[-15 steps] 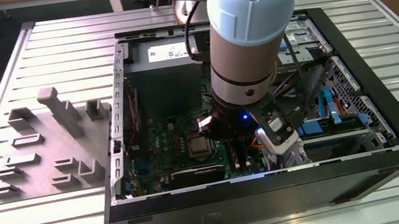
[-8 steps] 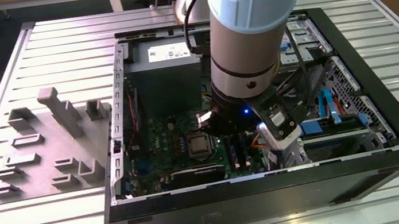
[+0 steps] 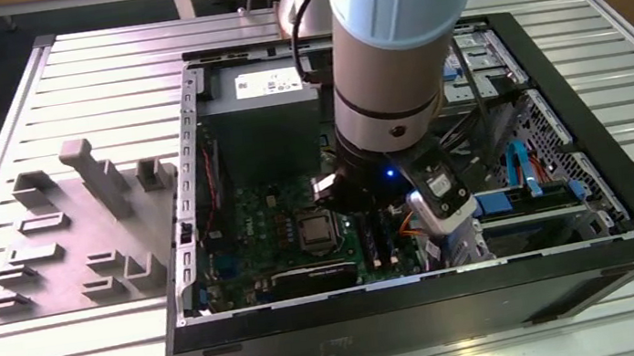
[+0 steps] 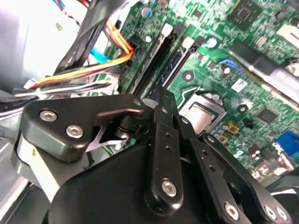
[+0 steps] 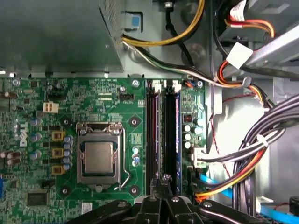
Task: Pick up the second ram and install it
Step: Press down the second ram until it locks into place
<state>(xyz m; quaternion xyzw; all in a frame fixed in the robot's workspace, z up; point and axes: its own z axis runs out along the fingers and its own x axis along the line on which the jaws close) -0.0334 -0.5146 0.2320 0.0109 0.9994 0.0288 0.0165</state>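
open PC case (image 3: 179,159): green motherboard (image 5: 117,107) inside | second ram (image 5: 176,135) seated in slot (image 5: 170,140), 3 o'clock of CPU socket (image 5: 99,156) | gripper (image 5: 163,179) closed, empty, over slot end

**Bright table, shaded case, and one close-up**

Standing here, the light looks even and comes from overhead. In the exterior view the ribbed metal table (image 3: 24,97) shines pale, with a glare patch along its near edge. The open computer case (image 3: 614,194) is darker inside, shaded by the robot arm (image 3: 398,47), whose pale blue shell catches a soft highlight. A small blue indicator light (image 3: 390,171) glows there.

In the first wrist view the green motherboard (image 5: 84,98) is evenly lit and crisp; the power-supply box (image 5: 56,32) stays dim.

In the second wrist view the gripper (image 4: 161,100) looms close, sharp and glossy, with the background tilted and slightly soft.
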